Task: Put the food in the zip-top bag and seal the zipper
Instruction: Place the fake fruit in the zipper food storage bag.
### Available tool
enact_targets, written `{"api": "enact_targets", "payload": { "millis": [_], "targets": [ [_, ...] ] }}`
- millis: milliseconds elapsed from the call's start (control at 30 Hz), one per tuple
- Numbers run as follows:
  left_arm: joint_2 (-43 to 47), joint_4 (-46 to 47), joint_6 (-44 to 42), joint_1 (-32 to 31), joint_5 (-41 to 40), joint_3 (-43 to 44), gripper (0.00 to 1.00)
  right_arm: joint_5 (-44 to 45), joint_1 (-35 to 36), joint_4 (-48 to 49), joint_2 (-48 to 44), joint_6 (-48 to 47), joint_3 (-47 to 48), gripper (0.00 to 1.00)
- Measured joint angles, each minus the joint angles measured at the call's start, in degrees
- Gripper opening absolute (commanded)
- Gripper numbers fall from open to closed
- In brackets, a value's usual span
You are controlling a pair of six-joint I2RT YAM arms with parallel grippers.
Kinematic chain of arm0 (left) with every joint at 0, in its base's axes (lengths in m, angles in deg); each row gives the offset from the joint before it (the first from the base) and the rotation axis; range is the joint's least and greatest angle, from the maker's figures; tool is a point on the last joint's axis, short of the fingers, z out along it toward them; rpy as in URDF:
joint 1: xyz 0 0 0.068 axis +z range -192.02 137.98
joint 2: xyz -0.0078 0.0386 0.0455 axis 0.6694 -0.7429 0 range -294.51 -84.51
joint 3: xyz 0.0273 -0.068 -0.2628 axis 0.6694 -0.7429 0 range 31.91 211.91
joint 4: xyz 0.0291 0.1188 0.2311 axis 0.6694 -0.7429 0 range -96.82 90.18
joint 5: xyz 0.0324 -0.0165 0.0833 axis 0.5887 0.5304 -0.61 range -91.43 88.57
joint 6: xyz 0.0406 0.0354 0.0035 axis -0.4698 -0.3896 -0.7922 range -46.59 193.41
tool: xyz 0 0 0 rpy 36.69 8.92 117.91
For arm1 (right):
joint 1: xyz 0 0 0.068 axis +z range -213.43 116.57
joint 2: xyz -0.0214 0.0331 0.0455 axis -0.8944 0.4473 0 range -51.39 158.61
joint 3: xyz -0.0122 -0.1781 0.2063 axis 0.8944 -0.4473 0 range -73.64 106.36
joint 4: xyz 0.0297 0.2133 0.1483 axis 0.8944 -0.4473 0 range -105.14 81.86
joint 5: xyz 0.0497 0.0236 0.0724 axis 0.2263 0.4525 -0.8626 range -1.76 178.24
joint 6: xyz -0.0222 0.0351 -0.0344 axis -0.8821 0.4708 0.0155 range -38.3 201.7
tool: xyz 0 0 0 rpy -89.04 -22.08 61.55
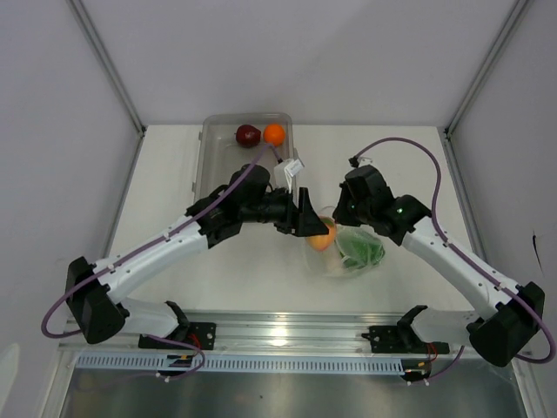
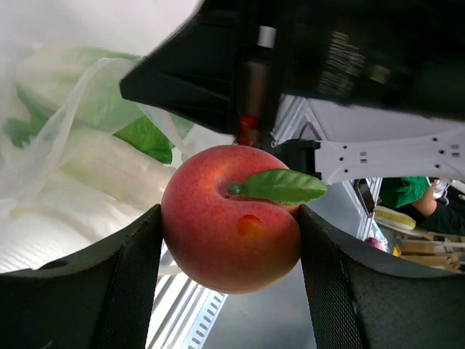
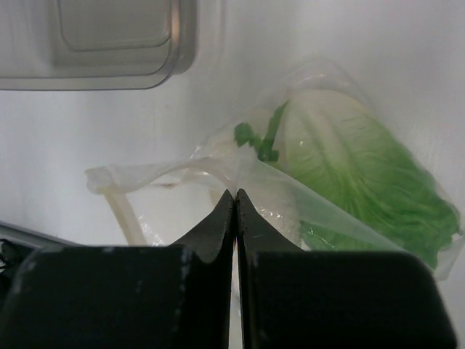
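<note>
My left gripper (image 1: 315, 228) is shut on a peach-coloured fruit (image 2: 231, 217) with a green leaf and holds it at the mouth of the clear zip-top bag (image 1: 352, 251); the fruit also shows in the top view (image 1: 323, 238). My right gripper (image 3: 235, 195) is shut on the bag's mouth edge (image 3: 182, 171) and holds it up. Green lettuce (image 3: 356, 174) lies inside the bag; it also shows in the top view (image 1: 360, 247) and the left wrist view (image 2: 145, 134). An orange (image 1: 274, 134) and a dark red bulb (image 1: 248, 135) lie in the grey tray (image 1: 207, 165).
The grey translucent tray stands at the back left of the table; its corner shows in the right wrist view (image 3: 109, 43). A metal rail (image 1: 278, 335) runs along the near edge. Frame posts rise at both back corners.
</note>
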Motion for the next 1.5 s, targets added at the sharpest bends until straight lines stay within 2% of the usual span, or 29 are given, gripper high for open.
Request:
{"api": "enact_targets", "payload": {
  "millis": [133,500,667,800,967,1000,1067,1100,1200,1267,1500],
  "targets": [
    [-1.64,1.77,4.66,-1.01,-2.05,-3.34,0.01,3.56,4.07,-0.26,-0.09,4.5,-0.02,0.0],
    [-4.7,4.74,10.75,-1.57,-7.15,-10.16,0.01,7.28,5.88,-0.33,-8.22,8.9,-0.04,0.0],
    [-8.26,6.29,10.97,-1.81,-7.28,-9.68,0.01,7.21,6.05,-0.39,-10.27,9.03,-0.5,0.0],
    [-13.64,6.03,10.8,-2.12,-7.17,-5.53,0.01,6.64,6.27,0.04,-11.85,9.97,-2.75,0.0],
    [-18.64,5.73,10.51,-2.21,-7.54,0.94,0.15,5.86,6.6,0.61,-12.31,10.73,-3.56,0.0],
    [-19.19,5.92,10.54,-2.21,-7.52,1.79,0.3,5.81,6.64,0.83,-12.35,10.82,-3.63,0.0],
    [-20.13,6.73,10.67,-2.21,-7.3,2.8,0.51,5.81,6.69,0.98,-12.5,10.86,-3.74,0.0],
    [-20.57,6.97,10.84,-2.21,-7.1,3.21,0.7,5.81,6.69,1.01,-12.57,10.86,-3.82,0.0],
    [-21.73,7.41,11.02,-2.21,-6.91,3.89,0.93,5.88,6.69,0.92,-12.92,10.84,-3.89,0.0],
    [-21.97,7.04,10.86,-2.16,-7.28,3.87,0.99,6.12,6.69,0.85,-13.33,10.84,-3.89,0.0],
    [-17.86,8.17,8.81,-2.16,-9.09,-0.5,1.0,6.36,6.71,0.68,-14.36,10.8,-3.91,0.0]
  ]
}}
